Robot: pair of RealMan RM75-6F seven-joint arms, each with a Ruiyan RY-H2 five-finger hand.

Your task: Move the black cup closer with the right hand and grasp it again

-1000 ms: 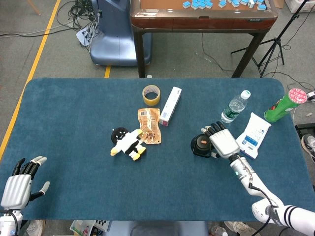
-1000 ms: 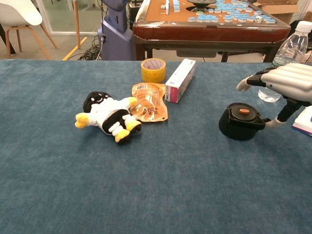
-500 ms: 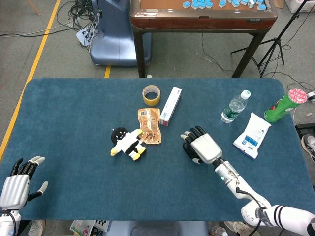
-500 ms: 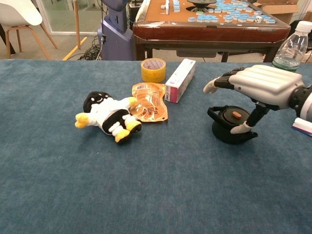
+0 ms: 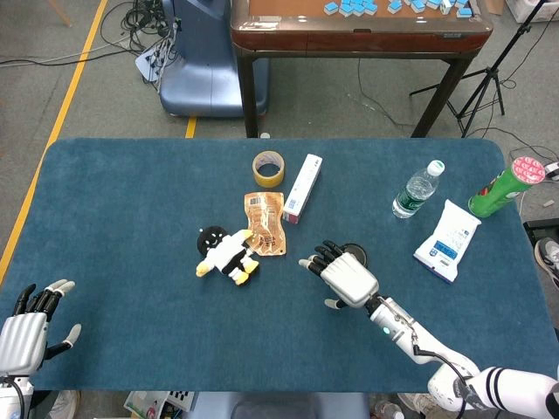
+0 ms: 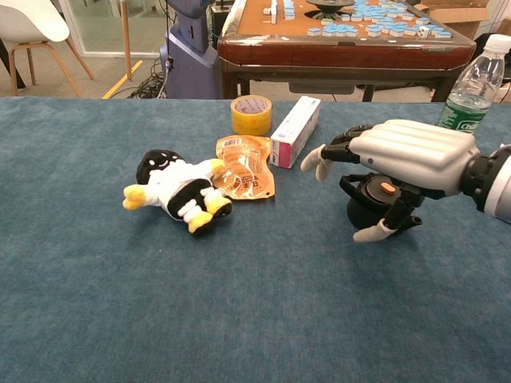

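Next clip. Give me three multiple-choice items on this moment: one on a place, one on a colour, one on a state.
1. Where is the tape roll?
A. beside the white box
B. on the plush toy
C. under the water bottle

2. What colour is the spot on the black cup lid?
A. green
B. orange
C. white

3. What is the right hand doing?
A. lifting the cup high
B. resting off the table
C. spread over the cup on the table

Answers: 1 A, the roll sits just left of the box. 2 B, chest view shows an orange spot. 3 C, the cup stands on the cloth under the hand; contact is unclear.
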